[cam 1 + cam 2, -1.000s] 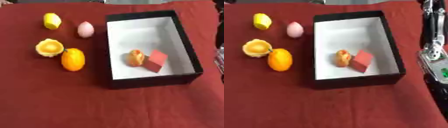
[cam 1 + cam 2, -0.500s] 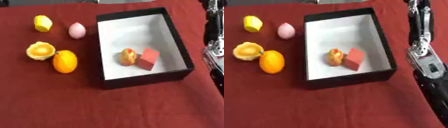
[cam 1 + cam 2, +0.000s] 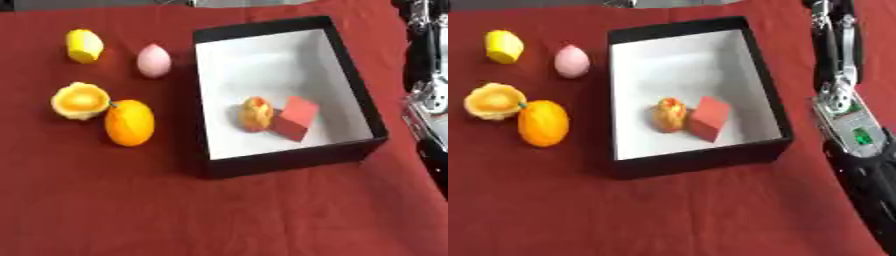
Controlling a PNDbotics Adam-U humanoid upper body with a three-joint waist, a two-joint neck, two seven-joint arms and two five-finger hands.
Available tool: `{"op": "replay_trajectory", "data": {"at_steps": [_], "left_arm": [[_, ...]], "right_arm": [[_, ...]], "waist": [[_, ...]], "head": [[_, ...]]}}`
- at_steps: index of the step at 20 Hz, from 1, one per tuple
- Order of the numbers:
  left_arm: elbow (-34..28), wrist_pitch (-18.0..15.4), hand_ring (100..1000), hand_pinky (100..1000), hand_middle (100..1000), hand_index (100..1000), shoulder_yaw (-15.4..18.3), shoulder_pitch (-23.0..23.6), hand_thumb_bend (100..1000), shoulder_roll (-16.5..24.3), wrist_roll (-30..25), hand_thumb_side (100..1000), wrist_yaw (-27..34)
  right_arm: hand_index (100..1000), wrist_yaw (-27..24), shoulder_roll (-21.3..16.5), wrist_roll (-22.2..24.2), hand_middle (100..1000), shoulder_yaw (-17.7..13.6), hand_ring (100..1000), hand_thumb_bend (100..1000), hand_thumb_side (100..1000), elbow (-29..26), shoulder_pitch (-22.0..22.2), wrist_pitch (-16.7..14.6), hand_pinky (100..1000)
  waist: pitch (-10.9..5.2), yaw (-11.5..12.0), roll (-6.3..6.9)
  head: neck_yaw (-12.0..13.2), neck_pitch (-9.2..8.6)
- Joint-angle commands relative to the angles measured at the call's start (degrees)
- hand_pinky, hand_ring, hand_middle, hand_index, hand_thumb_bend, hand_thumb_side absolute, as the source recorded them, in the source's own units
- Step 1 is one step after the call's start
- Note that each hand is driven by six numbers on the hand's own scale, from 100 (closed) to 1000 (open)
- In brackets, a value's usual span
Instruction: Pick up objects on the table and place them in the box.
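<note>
Red cloth covers the bench (image 3: 219,215), and a black box (image 3: 696,160) with a white floor sits on it. Inside the box, near its front wall, an orange-yellow fruit (image 3: 668,114) touches a red block (image 3: 708,118). Left of the box lie an orange (image 3: 129,122), a yellow cup-shaped fruit (image 3: 80,100), a pink peach (image 3: 154,60) and a lemon (image 3: 84,45). Right of the box only the robot's right arm (image 3: 846,117) shows; its robot hand is released.

One black box (image 3: 693,159); inside it, one red block (image 3: 708,118) and one orange-yellow fruit (image 3: 669,114); outside: one yellow fruit (image 3: 503,46), one pink egg-shaped piece (image 3: 571,61), one orange (image 3: 543,123), one yellow cup-shaped piece (image 3: 493,101).
</note>
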Motion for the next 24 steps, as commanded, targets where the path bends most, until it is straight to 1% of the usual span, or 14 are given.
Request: {"op": "replay_trajectory", "data": {"at_steps": [1,2,3,4,6,7,9,10,12,16,17,19,22,24], "left_arm": [[-1.4,4.35,781,685,823,915,-4.75,-2.73,525,11.57,-7.2,726,-3.6],[-1.69,5.94,783,694,824,915,-6.56,-3.5,919,14.56,-10.04,614,-4.71],[-2.27,7.1,785,699,826,916,-8.47,-4.03,535,17.49,-13.23,763,-5.72],[-3.07,7.99,786,700,827,916,-10.09,-4.49,535,20.07,-15.94,766,-6.15],[-5.39,9.23,792,732,835,921,-13.27,-5.26,546,24.77,-21.25,795,-6.26],[-6.79,9.94,805,743,842,923,-14.91,-5.39,552,27.14,-24.8,822,-6.47],[-8.72,11.28,809,755,845,924,-16.86,-5.39,565,30.28,-31.02,837,-7.46],[-9.08,11.43,810,758,846,925,-17.59,-5.44,568,31.22,-33.78,840,-8.38],[-9.35,11.25,818,775,853,931,-18.47,-5.25,567,32.19,-38.94,848,-10.89],[-9.43,11.54,825,795,852,919,-18.26,-3.24,627,33.21,-46.25,768,-17.38],[-9.31,11.77,824,795,846,908,-18.03,-2.68,656,33.32,-47.42,726,-18.65],[-8.24,12.19,825,797,843,903,-17.44,-1.75,687,33.26,-48.93,684,-20.56],[-6.06,11.89,834,806,851,906,-16.93,-1.06,734,32.97,-50.17,653,-21.85],[-4.79,11.52,832,808,839,901,-16.59,-1.24,772,32.67,-50.3,611,-22.79]], "right_arm": [[923,0.25,-2.37,0.1,882,-0.34,824,100,746,-0.53,-0.23,0.45,959],[923,0.27,-2.51,0.18,881,-0.27,822,100,748,-0.54,-0.1,0.58,959],[923,0.28,-2.63,0.27,880,-0.19,821,100,748,-0.52,0.01,0.72,959],[923,0.26,-2.73,0.33,879,-0.13,821,100,748,-0.51,0.1,0.82,959],[923,0.19,-2.87,0.5,878,0.04,820,100,739,-0.48,0.14,1.03,959],[923,0.14,-2.89,0.65,878,0.19,820,100,751,-0.5,0.06,1.11,959],[923,0.12,-2.95,0.92,878,0.4,819,100,749,-0.58,-0.13,1.21,959],[923,0.1,-2.96,1.01,878,0.47,819,100,749,-0.61,-0.22,1.24,959],[923,0.07,-2.92,1.14,877,0.59,819,100,751,-0.59,-0.33,1.33,959],[923,0.06,-3.0,1.21,876,0.6,819,100,756,-0.59,-0.26,1.45,959],[924,0.06,-3.02,1.22,876,0.58,819,100,757,-0.59,-0.23,1.47,959],[924,0.03,-3.06,1.22,876,0.55,819,100,757,-0.58,-0.16,1.52,959],[924,-0.01,-3.05,1.23,876,0.53,818,100,758,-0.59,-0.09,1.57,959],[924,-0.06,-3.04,1.26,876,0.55,818,100,761,-0.56,0.0,1.61,960]], "waist": [[-1.65,-0.1,0.15],[-1.75,-0.15,0.19],[-1.81,-0.23,0.24],[-1.86,-0.26,0.26],[-1.86,-0.37,0.33],[-1.83,-0.47,0.36],[-1.75,-0.62,0.44],[-1.71,-0.68,0.48],[-1.59,-0.76,0.46],[-1.41,-0.74,0.34],[-1.4,-0.72,0.3],[-1.4,-0.65,0.19],[-1.43,-0.58,0.04],[-1.47,-0.53,-0.04]], "head": [[-0.58,0.29],[-0.71,0.29],[-0.86,0.29],[-0.97,0.29],[-1.06,0.29],[-1.1,0.29],[-1.14,0.29],[-1.14,0.29],[-1.12,0.29],[-0.69,0.29],[-0.54,0.29],[-0.24,0.29],[0.39,0.29],[0.97,0.29]]}}
